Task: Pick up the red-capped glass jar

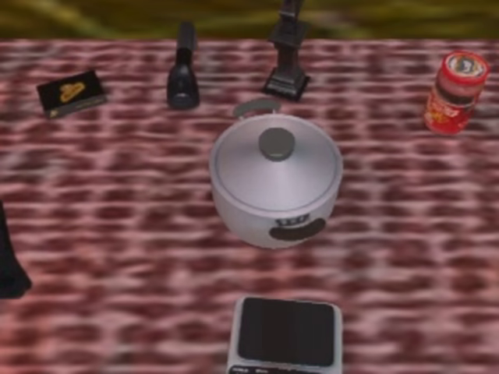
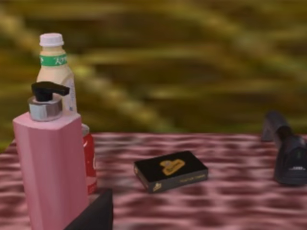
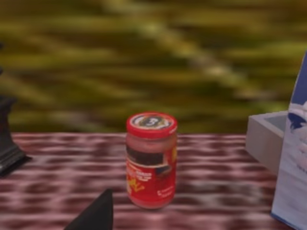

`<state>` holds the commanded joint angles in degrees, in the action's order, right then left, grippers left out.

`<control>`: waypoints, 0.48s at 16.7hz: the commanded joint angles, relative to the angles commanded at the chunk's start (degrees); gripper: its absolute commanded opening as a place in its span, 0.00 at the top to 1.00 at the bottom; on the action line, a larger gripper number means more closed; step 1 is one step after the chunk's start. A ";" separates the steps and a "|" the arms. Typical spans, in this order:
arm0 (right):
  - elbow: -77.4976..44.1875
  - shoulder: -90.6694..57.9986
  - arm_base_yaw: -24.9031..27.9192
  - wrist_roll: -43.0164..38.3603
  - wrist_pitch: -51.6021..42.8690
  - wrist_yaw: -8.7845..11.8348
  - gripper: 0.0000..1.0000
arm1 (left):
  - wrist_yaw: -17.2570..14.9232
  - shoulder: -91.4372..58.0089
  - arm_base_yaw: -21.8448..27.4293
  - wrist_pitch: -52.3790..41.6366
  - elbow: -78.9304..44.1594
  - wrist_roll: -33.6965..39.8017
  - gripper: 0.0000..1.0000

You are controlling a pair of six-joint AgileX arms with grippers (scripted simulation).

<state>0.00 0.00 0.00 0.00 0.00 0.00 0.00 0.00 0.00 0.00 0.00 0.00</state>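
Observation:
The red-capped glass jar (image 1: pixel 456 92) stands upright at the table's far right, near the back edge. In the right wrist view the jar (image 3: pixel 151 160) faces me a short way ahead, with bare cloth between us. My right gripper (image 3: pixel 153 225) is open and holds nothing; only one dark fingertip (image 3: pixel 96 213) shows, off to the side of the jar. The right arm is out of the top view. My left arm (image 1: pixel 9 261) sits parked at the table's left edge, its gripper (image 2: pixel 153 225) open and empty with one fingertip (image 2: pixel 93 213) in sight.
A silver pot (image 1: pixel 275 179) fills the table's middle, with a scale (image 1: pixel 286 333) in front of it. At the back are a black box (image 1: pixel 72 93), a scanner (image 1: pixel 183 74) and a black stand (image 1: pixel 287 54). A grey bin (image 3: pixel 266 139) and a carton (image 3: pixel 292 167) stand to the right of the jar.

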 joint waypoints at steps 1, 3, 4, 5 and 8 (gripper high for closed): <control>0.00 0.00 0.00 0.00 0.00 0.00 0.00 | 0.00 0.00 0.00 0.00 0.00 0.00 0.00; -0.54 -0.49 -0.12 0.00 -0.31 -0.08 0.00 | 0.00 0.00 0.00 0.00 0.00 0.00 0.00; -1.66 -1.50 -0.34 0.00 -0.95 -0.24 0.00 | 0.00 0.00 0.00 0.00 0.00 0.00 0.00; -3.35 -3.04 -0.64 0.01 -1.93 -0.45 0.00 | 0.00 0.00 0.00 0.00 0.00 0.00 0.00; -11.91 -10.89 -1.80 0.14 -6.89 -1.16 0.00 | 0.00 0.00 0.00 0.00 0.00 0.00 0.00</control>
<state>-11.91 -10.89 -1.80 0.14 -6.89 -1.16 0.00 0.00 0.00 0.00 0.00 0.00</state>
